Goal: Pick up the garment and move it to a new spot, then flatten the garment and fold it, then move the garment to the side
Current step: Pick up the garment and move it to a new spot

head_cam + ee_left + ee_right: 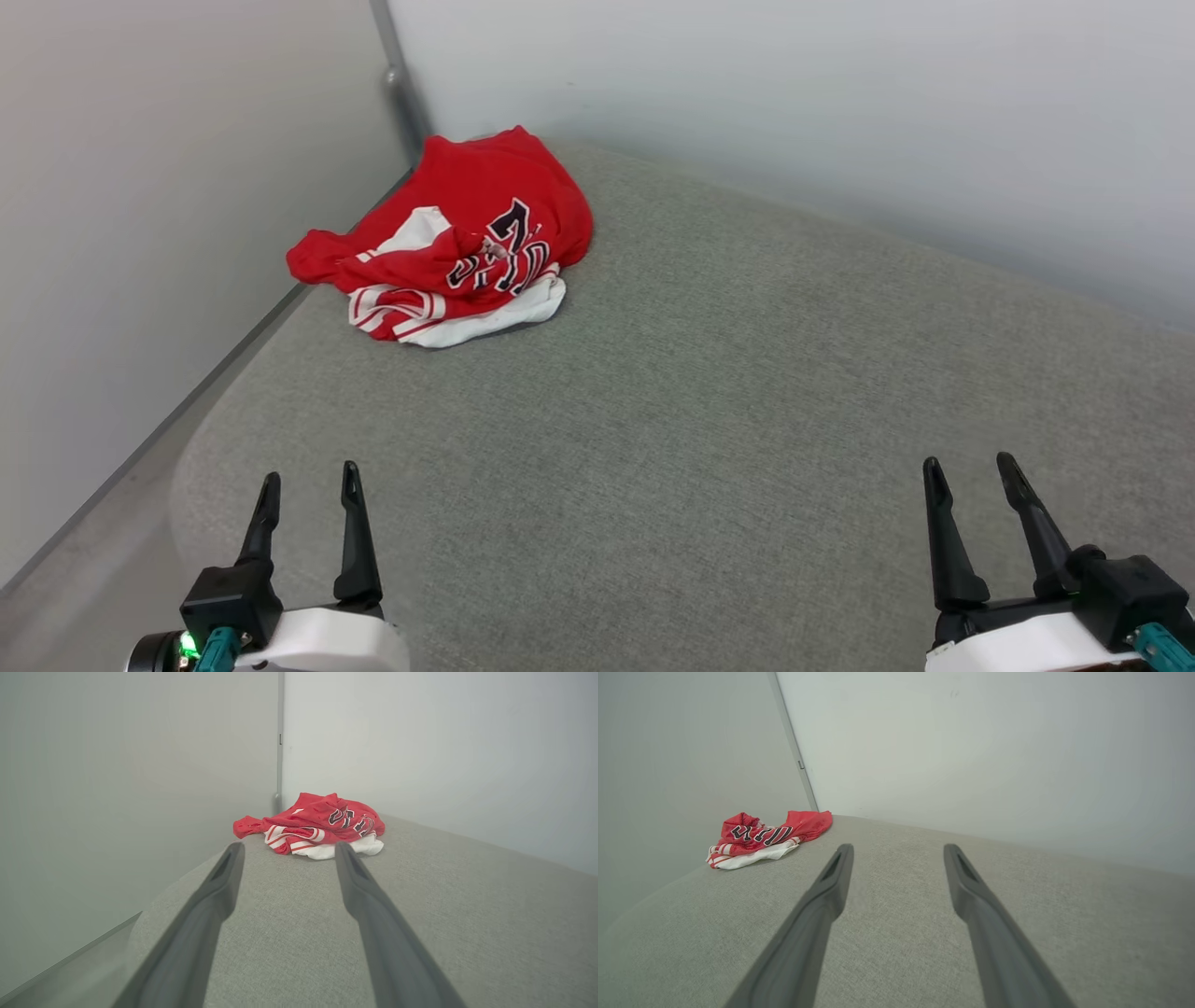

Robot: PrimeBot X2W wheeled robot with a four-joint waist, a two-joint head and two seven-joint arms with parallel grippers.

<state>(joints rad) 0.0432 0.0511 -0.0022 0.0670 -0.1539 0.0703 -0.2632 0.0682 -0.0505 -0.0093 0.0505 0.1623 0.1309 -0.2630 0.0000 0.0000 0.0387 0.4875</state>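
**Garment heaped in the far left corner, both grippers open and empty**

The garment (448, 247) lies crumpled in a heap on the grey cloth surface (700, 420). It sits at the far left corner, close to where the two pale walls (140, 233) meet at a grey strip (401, 93). Red cloth is on top, with parts of black, white-edged lettering creased across it. On the near side a white sleeve with red-and-white stripe trim pokes out from under the red. One red flap reaches left to the surface's edge. Whether the heap touches either wall cannot be told.

The left gripper (308, 485) is at the lower left of the head view, its two dark fingers apart with nothing between them. It is well apart from the garment. In the left wrist view the heap lies straight ahead, beyond the fingertips.

The right gripper (976, 471) is at the lower right, fingers likewise spread and empty, farther from the garment. In the right wrist view the heap lies off to the left. Bare grey cloth lies between both grippers and the garment.
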